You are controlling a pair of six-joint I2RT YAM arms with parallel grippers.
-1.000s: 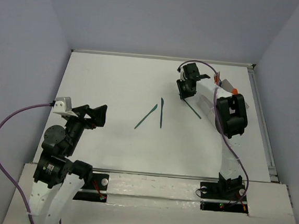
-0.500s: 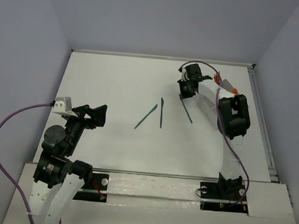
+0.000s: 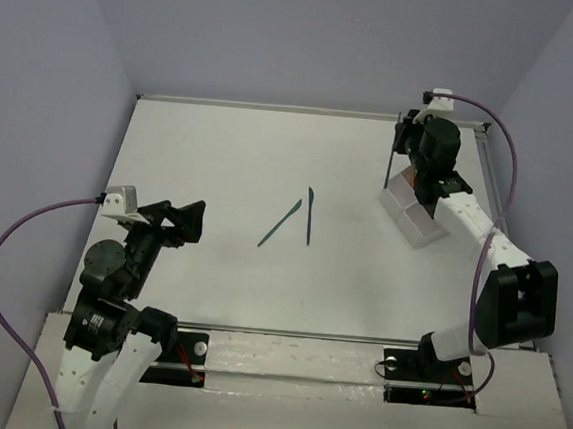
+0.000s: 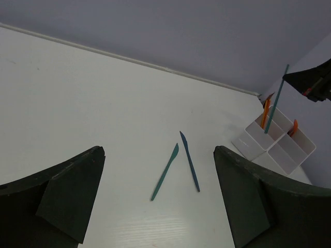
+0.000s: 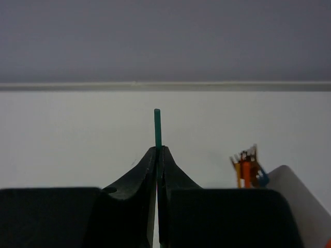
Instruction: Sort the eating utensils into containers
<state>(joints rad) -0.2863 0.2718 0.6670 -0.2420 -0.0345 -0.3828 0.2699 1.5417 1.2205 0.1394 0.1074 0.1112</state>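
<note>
While the right gripper [image 5: 157, 151] clamps it, the teal utensil [image 4: 276, 98] stands nearly upright.

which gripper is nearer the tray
Right. The right gripper hangs just above the tray, shut on a teal utensil held upright at it. The left gripper is open, far across the table near its left side.

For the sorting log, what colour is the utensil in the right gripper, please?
The utensil is dark teal; right wrist view.
</note>
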